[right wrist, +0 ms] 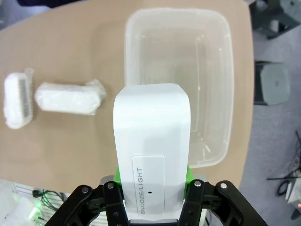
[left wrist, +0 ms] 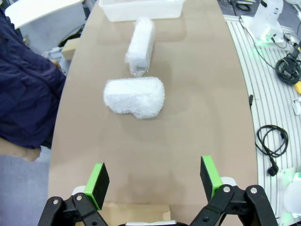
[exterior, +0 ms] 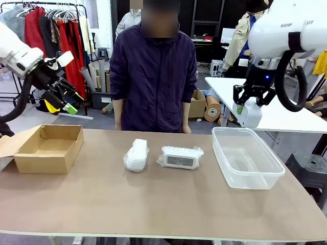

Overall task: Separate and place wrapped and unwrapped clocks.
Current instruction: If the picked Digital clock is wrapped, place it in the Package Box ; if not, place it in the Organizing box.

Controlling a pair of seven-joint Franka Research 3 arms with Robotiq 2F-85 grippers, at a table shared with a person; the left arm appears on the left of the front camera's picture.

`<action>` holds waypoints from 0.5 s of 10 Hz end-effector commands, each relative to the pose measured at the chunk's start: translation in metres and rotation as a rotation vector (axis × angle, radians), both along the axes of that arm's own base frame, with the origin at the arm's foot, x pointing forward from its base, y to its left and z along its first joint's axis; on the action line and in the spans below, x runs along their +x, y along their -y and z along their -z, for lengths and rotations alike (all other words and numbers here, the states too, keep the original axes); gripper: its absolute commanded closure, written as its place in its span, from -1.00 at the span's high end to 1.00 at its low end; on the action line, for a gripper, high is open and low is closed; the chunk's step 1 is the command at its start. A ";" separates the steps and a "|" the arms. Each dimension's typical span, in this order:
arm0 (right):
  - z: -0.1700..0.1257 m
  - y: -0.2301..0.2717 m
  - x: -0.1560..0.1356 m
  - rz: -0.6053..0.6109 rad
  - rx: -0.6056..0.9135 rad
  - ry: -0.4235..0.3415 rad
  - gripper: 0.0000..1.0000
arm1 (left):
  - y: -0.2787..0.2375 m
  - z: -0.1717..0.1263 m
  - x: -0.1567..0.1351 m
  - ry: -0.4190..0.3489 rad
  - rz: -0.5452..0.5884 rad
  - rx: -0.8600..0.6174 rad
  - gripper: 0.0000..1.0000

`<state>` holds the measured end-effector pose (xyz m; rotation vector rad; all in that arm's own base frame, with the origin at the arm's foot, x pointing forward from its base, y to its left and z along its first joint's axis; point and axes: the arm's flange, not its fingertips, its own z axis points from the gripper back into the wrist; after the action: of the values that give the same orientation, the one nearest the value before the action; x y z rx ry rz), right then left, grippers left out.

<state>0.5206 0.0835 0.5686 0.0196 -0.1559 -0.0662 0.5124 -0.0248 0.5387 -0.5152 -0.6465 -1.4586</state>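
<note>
Two wrapped clocks in bubble wrap lie mid-table: one end-on, the other showing its grey screen. The unwrapped clock, smooth white plastic, hangs in the air with my right gripper shut on it, above and just behind the clear plastic container. My left gripper is raised above the cardboard box, open, with nothing between its green pads.
A person in a dark jacket stands at the far edge behind the wrapped clocks, hands off the table. The box's rim shows below my left fingers. The container's end lies beyond the clocks. Bare tabletop runs along the near side.
</note>
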 end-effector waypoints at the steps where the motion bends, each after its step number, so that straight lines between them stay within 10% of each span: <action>1: 0.011 0.022 0.025 -0.037 -0.014 -0.031 -1.00 | -0.002 -0.001 -0.001 0.005 0.012 -0.004 1.00; 5: 0.057 0.040 0.063 -0.170 0.031 -0.101 -1.00 | -0.002 -0.001 -0.001 0.005 0.012 -0.004 1.00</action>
<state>0.5711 0.0452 0.5071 0.0194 -0.0530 0.0346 0.5124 -0.0248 0.5389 -0.5150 -0.6468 -1.4588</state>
